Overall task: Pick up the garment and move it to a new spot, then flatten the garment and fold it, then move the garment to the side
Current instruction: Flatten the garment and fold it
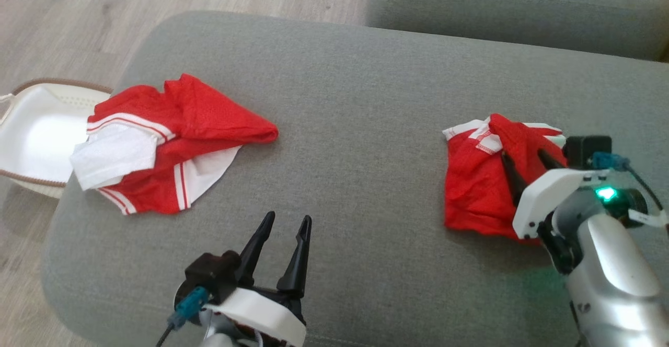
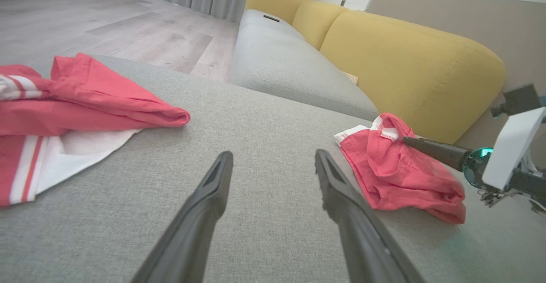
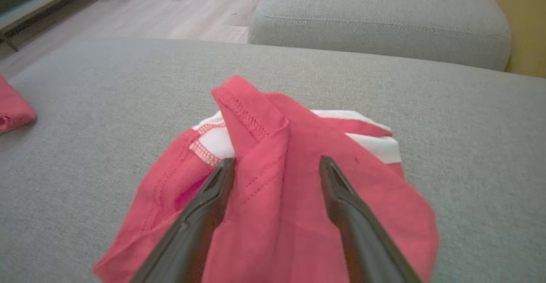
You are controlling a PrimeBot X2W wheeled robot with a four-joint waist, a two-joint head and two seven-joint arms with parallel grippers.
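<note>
A small bunched red garment with white trim lies on the right part of the grey cushion. My right gripper hovers just over it, open; in the right wrist view its fingers straddle a raised red fold without pinching it. A larger red and white garment lies crumpled at the cushion's left end. Near the front edge, between the two garments, my left gripper stands open with nothing in it; the left wrist view shows bare grey fabric between its fingertips.
A white basket sits on the wooden floor beside the cushion's left edge. Another grey seat lies beyond the far edge, with yellow back cushions behind it. The cushion's middle is bare grey fabric.
</note>
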